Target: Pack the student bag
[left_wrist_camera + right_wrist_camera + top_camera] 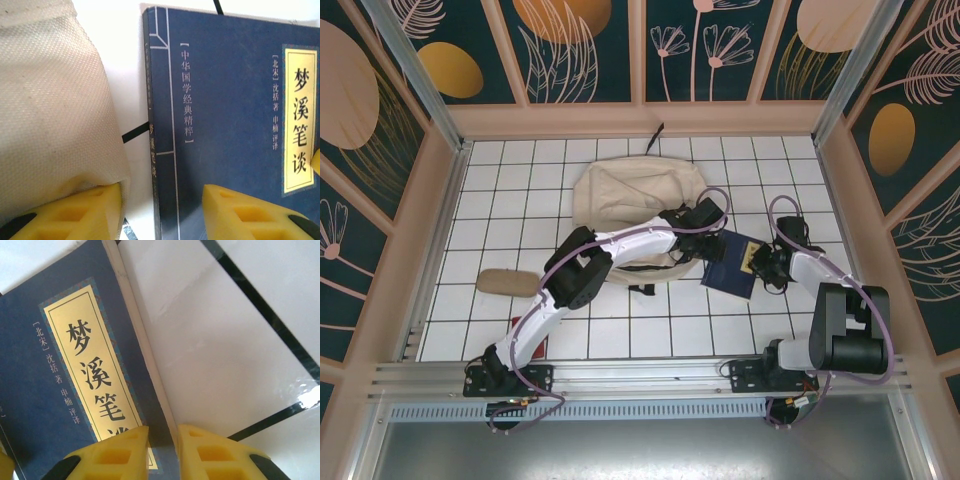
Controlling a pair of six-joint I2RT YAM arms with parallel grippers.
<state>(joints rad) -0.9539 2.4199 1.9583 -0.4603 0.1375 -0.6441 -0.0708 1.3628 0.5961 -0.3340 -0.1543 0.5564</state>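
The right hand [162, 432] has its yellow fingers almost together. The long page edge of the navy book [30, 405] passes between them, so it grips the book there, near the yellow label [85, 355].

The left hand [161, 189] has its fingers well apart. One finger is against the beige cloth of the student bag [50, 125], the other is over the book cover, and the spine runs between them. It clamps nothing that I can see.

The student bag lies in the middle of the white tiled surface [520, 200], toward the far side. The book is outside it, just beside its right side, with a thin strip of surface between them.

The left arm [620, 245] covers the near part of the bag, so I cannot tell where its opening is or what is inside. A tan oval thing [508, 282] lies well apart on the left, and I cannot make out what it is.
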